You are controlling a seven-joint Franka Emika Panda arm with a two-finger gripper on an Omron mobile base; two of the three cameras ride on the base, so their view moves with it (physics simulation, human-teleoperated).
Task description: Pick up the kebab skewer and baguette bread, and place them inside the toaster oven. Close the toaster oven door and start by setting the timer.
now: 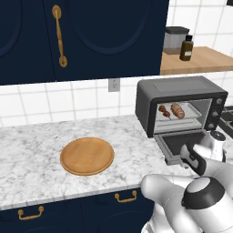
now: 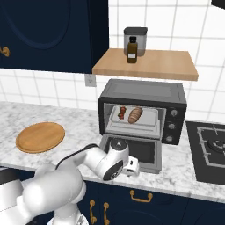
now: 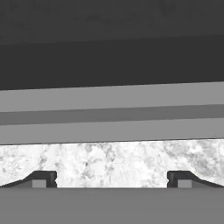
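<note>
— Skewer and baguette?
— Both lay inside your toaster oven.
— Gripper?
— Fingers apart, you held it low at the dropped door's counter-front edge, probably for lifting.

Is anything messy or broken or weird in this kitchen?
Nothing looks spilled or broken. The toaster oven door hangs open, flat over the counter, with the kebab skewer and baguette bread lying side by side on the tray inside. The gripper is open, close to the door's front edge.
</note>
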